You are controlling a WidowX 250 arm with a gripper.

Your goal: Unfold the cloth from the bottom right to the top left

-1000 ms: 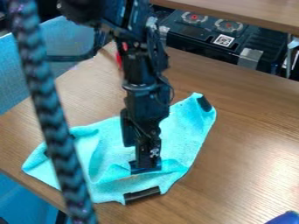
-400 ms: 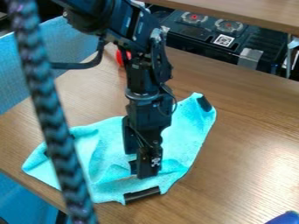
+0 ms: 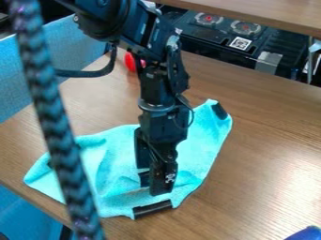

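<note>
Our claw [image 3: 155, 184] hangs low over the rumpled cloth [image 3: 113, 157] on the bench [image 3: 270, 154], open. A shallow pinch could lose the fold; a deep one, drag both layers.

cloth [image 3: 203, 140] — partly hidden behind pincer [image 3: 152, 184] | arm [image 3: 162, 110] cut off above | blue object [image 3: 306, 233] — cropped

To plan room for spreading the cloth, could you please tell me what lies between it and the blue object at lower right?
Bare wood-grained tabletop lies between the cloth and the blue object, in the camera view.
</note>
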